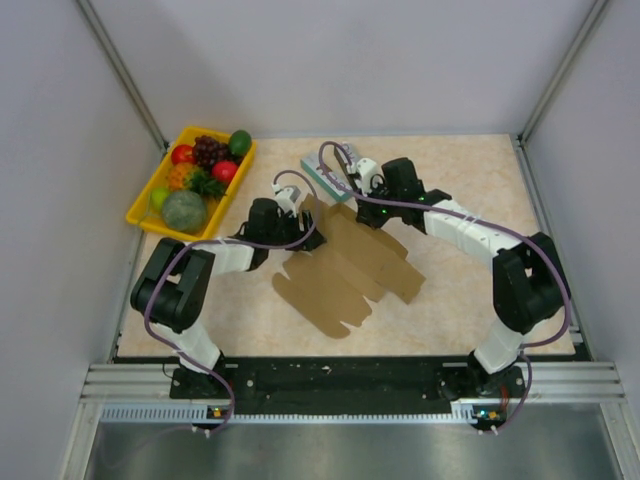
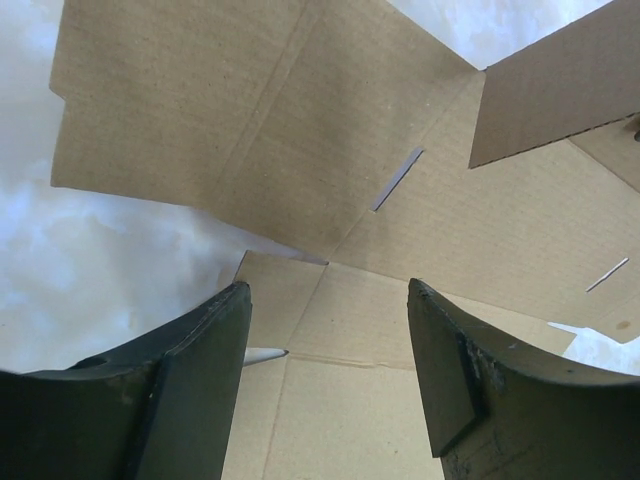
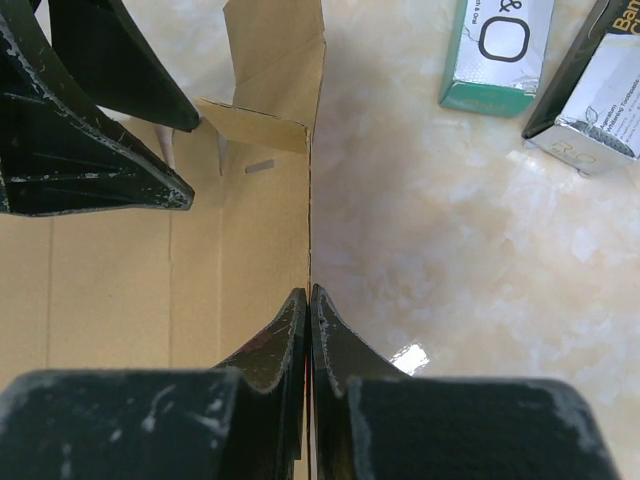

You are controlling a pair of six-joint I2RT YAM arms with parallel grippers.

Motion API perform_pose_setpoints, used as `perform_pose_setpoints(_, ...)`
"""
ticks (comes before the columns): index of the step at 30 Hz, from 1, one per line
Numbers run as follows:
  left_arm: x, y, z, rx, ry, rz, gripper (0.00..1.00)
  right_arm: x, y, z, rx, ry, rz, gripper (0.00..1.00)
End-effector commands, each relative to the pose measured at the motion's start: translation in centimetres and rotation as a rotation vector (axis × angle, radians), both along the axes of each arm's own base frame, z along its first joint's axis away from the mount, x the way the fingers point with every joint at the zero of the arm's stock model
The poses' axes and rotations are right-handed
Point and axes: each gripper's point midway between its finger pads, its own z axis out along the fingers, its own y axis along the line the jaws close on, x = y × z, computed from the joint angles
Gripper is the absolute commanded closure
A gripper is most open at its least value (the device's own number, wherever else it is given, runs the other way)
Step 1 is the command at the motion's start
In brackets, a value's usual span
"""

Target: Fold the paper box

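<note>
Matt brown cardboard paper box [image 1: 345, 270] lies on a glossy marbled tabletop [image 1: 250, 300].

One paper box [image 1: 345, 275]; two printed boxes [image 3: 497, 55]; one fruit tray [image 1: 137, 212].

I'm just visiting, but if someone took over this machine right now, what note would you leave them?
Left gripper: open, poised over the paper box near a corner, holding nothing.
Right gripper: shut on the edge of a raised panel.
Box: on the table, mostly a flat sheet, far-end flaps standing.
Done: one panel raised.
To do: the remaining folds and tabs.
</note>
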Motion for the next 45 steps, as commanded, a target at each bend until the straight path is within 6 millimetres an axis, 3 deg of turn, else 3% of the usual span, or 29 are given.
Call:
perform_pose_setpoints(1,1.2,-0.1,0.7,0.038,-0.069,0.004,0.32,0.6,1.0,1.1,0.016,-0.057,0.02,1.0)
perform_pose_setpoints(6,0.8,-0.3,1.5,0.051,-0.126,-0.045,0.21,0.4,1.1,1.0,0.019,-0.053,0.031,1.0)
perform_pose_setpoints(10,0.7,0.0,2.0,0.078,-0.091,-0.106,0.21,0.2,1.2,1.3,0.02,-0.052,0.047,1.0)
perform_pose_setpoints(15,0.9,1.2,1.3,0.009,-0.019,-0.124,0.22,0.0,1.4,1.4,0.025,-0.055,0.067,1.0)
perform_pose_setpoints(25,-0.3,0.2,0.8,-0.056,0.011,-0.184,0.46,-0.1,1.6,1.7,0.034,-0.055,0.077,1.0)
perform_pose_setpoints(32,-1.3,-0.1,0.2,0.017,-0.04,-0.144,0.61,-0.1,1.7,1.9,0.043,-0.054,0.076,1.0)
perform_pose_setpoints(41,-1.7,-0.4,-0.2,0.147,-0.135,0.025,0.84,-0.6,1.7,2.0,0.019,-0.084,0.044,1.0)
perform_pose_setpoints(45,-1.5,-0.3,0.9,0.157,-0.187,0.111,0.94,-1.1,1.6,2.1,0.006,-0.144,0.0,1.0)
